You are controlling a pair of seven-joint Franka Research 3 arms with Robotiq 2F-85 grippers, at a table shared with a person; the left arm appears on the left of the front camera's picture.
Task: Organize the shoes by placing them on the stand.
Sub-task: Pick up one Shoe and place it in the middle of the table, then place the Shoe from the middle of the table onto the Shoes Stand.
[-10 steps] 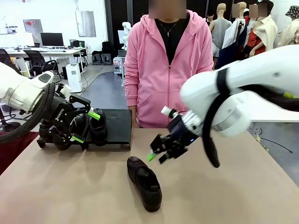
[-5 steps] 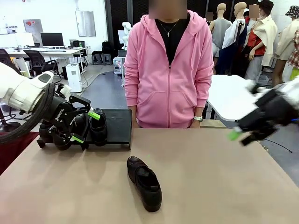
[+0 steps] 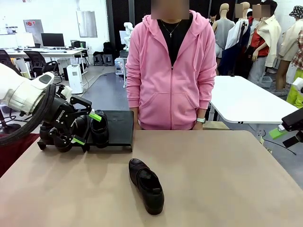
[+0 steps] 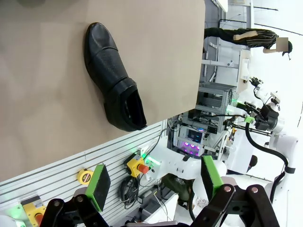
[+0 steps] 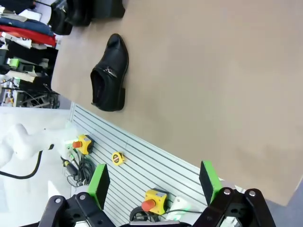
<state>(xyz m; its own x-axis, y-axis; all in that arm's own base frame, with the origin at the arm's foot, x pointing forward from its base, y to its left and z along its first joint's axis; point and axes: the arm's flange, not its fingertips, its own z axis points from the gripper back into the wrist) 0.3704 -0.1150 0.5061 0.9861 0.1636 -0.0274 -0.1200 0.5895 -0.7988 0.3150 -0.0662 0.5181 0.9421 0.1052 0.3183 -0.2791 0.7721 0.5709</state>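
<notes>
Front view: a single black shoe (image 3: 147, 185) lies on the bare table (image 3: 213, 179) in the lower middle of the frame, toe toward the far side and opening toward the camera. At the left, the stand (image 3: 118, 130) sits near the table's far edge with at least one more shoe (image 3: 99, 128) on it. The left gripper (image 3: 85, 127) hangs in front of that stand with its green pads spread apart and nothing between them. The right gripper (image 3: 285, 131) sits at the far right edge of the frame, well apart from the loose shoe; one green pad shows, and the jaws appear open and empty. A person in a pink hoodie (image 3: 169, 71) stands behind the table.

Left wrist view: the loose shoe (image 4: 113, 78) lies in the upper left of the frame; the left gripper (image 4: 154, 182) shows parted fingers holding nothing.

Right wrist view: the same shoe (image 5: 109, 73) lies in the upper left, the right gripper (image 5: 154, 182) wide open and empty.

The shoe looks like glossy leather, so probably slick on the upper, fairly stiff at heel and sole, softer across the vamp, and light. A hold across the rim of the opening or the heel counter would likely be firmer than pinching the rounded toe.
</notes>
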